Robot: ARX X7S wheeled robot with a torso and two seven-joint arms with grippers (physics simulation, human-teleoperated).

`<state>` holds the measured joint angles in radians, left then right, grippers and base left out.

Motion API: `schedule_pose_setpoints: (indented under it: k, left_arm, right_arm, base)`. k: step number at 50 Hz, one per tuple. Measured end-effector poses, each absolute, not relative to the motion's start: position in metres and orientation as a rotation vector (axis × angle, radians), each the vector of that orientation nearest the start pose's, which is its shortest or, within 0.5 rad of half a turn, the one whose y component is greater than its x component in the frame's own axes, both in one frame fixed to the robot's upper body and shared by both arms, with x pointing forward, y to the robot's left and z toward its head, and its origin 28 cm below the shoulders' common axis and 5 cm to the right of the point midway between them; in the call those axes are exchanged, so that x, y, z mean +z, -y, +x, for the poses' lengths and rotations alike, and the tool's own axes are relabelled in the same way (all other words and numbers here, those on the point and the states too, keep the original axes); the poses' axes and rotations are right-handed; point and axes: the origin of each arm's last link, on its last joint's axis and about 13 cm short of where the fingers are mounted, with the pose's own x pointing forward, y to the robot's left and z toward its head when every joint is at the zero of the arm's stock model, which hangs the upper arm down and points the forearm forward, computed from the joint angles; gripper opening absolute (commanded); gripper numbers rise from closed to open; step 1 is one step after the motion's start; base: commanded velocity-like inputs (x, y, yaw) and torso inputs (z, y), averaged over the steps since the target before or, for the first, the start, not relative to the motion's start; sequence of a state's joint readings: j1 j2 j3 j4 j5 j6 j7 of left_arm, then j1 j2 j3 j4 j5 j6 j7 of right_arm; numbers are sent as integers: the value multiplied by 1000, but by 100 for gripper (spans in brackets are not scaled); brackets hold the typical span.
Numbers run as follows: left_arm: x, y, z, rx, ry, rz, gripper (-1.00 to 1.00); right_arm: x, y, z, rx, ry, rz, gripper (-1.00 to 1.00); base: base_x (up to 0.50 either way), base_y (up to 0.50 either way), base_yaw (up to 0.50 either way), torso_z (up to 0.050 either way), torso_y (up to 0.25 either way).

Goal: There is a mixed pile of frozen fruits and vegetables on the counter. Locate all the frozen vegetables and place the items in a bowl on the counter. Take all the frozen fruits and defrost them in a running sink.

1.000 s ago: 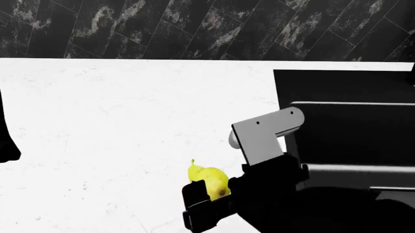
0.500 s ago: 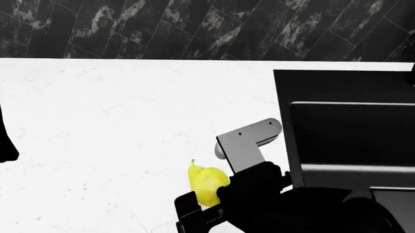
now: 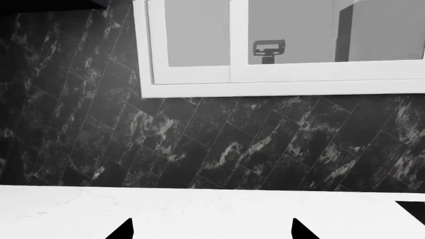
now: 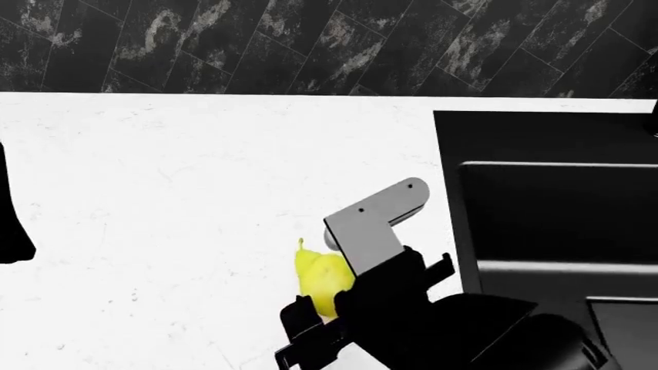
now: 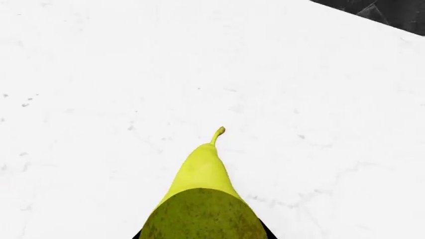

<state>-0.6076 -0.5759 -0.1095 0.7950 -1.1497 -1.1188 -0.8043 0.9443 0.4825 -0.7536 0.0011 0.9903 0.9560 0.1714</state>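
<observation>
A yellow pear (image 4: pixel 317 276), one of the frozen fruits, sits low over the white counter (image 4: pixel 185 193), just left of the black sink (image 4: pixel 555 208). My right gripper (image 4: pixel 323 299) is shut on the pear's wide end. In the right wrist view the pear (image 5: pixel 199 199) fills the space between the dark jaws, its stem pointing away. The left gripper (image 3: pixel 212 231) is open over bare counter (image 3: pixel 199 209), its fingertips (image 3: pixel 126 231) wide apart. In the head view only a dark part of the left arm (image 4: pixel 12 231) shows at the left edge. The frozen vegetables and the bowl are out of view.
A dark tiled backsplash (image 4: pixel 308 46) runs along the back of the counter. In the left wrist view a white-framed window (image 3: pixel 265 74) sits above the backsplash, and a black corner of the sink (image 3: pixel 415 209) shows at the side.
My right gripper has shifted left and a little away from me, and the pear has moved with it. The left arm has barely moved.
</observation>
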Motion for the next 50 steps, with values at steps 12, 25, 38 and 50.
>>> schedule_pose_setpoints:
  k: [12,25,38,50]
  left_arm:
    - [248,-255,198,7,97,54,100]
    - [254,-260,168,-149,17,66,100]
    - [246,-258,140,-289,-55,93,100]
    - [233,-243,130,-378,-91,103,100]
  right_arm:
    - [194,94,289,517,-378,-202,-100]
    - [235,104,263,484,-253,-164,-100]
    - [247,109,249,476,-217,-144,-100]
    - [242,109,245,483,-223,-141,-100]
  base:
    - [0,0,0,0,0]
    - [0,0,0,0,0]
    - [0,0,0,0,0]
    - [0,0,0,0,0]
